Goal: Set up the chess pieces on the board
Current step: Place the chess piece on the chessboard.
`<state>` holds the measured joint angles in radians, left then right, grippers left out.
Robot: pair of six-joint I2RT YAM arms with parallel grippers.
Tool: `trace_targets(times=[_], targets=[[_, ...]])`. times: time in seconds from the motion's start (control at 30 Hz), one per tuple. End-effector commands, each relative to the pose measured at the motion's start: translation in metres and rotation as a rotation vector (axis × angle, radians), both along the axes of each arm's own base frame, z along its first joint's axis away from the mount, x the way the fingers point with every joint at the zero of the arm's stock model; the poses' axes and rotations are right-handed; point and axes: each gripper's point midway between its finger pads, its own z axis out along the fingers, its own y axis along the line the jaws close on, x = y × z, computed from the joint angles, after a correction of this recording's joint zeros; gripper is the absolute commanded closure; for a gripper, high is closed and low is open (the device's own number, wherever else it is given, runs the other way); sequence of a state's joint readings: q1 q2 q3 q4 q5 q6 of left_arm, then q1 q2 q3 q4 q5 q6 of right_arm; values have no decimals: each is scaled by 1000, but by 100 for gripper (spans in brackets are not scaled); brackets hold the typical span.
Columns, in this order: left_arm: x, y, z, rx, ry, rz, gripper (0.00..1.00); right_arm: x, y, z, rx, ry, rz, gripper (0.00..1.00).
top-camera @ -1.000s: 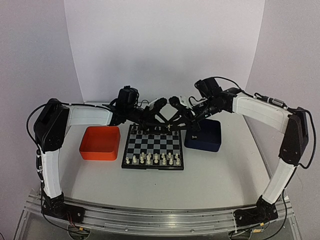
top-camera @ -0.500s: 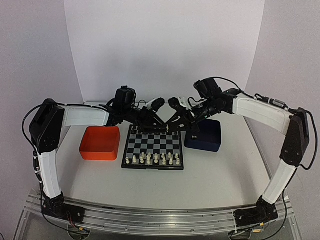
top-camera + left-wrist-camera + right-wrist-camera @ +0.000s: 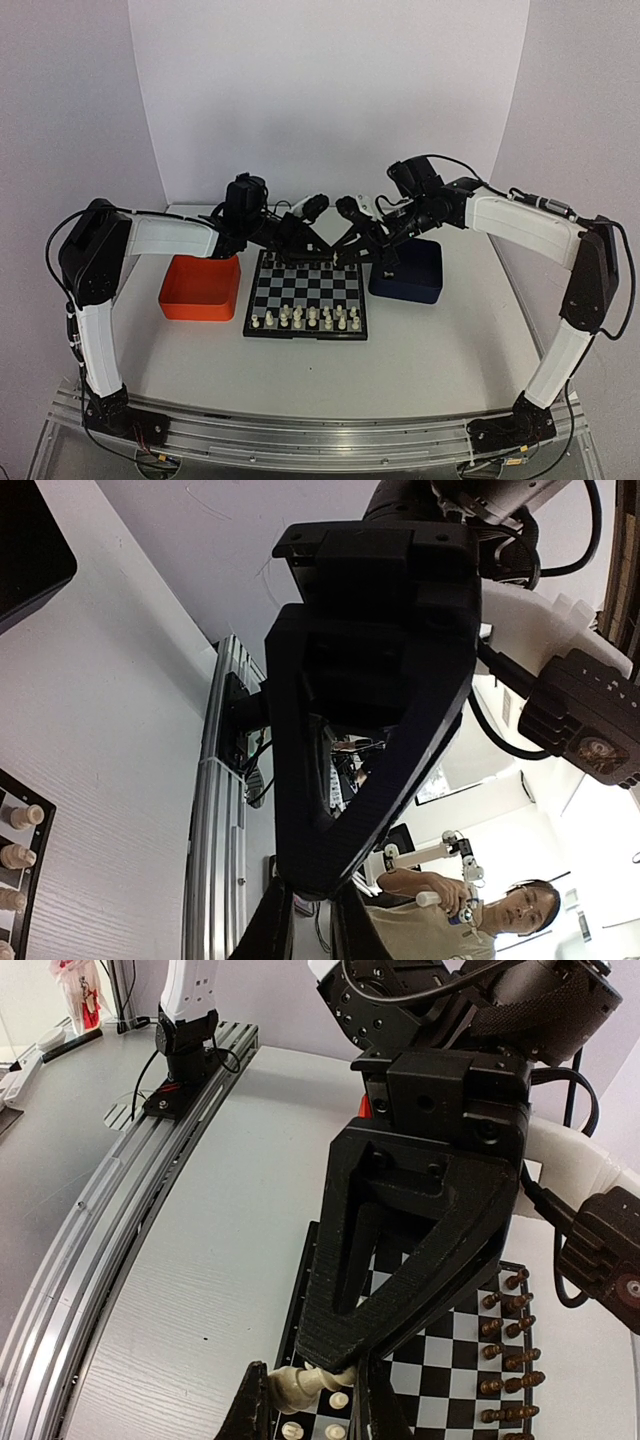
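Item: one tiny cream-white chess piece (image 3: 300,1388), being pinched in the right hand (image 3: 310,1400), its long axis lying sideways across the grip, hanging high over the black-and-silver checked board (image 3: 305,290). The left hand (image 3: 318,930) is hovering alongside, its grip unreadable.

— Any writing you can read?
— None. The small round badge on the black arm joint (image 3: 600,750) (left wrist view) carries marks, but they are too blurred to read.
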<state>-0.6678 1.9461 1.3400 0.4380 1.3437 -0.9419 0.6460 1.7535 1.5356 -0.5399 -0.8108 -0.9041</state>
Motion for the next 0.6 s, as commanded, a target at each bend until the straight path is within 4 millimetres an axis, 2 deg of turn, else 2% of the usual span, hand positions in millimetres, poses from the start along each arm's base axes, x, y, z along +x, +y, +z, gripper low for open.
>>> trace_targets(times=[0.0,0.23,0.57], targets=[[0,1,16,-45,-45,5,91,-10,3,11,32,-17,38,93],[-2,-3,13,-48,-48,-11,86,-14,7,10,36,-11,56,92],[-5,-7,13,-71,-71,-24,89,-13,9,4,25,-20,60,90]])
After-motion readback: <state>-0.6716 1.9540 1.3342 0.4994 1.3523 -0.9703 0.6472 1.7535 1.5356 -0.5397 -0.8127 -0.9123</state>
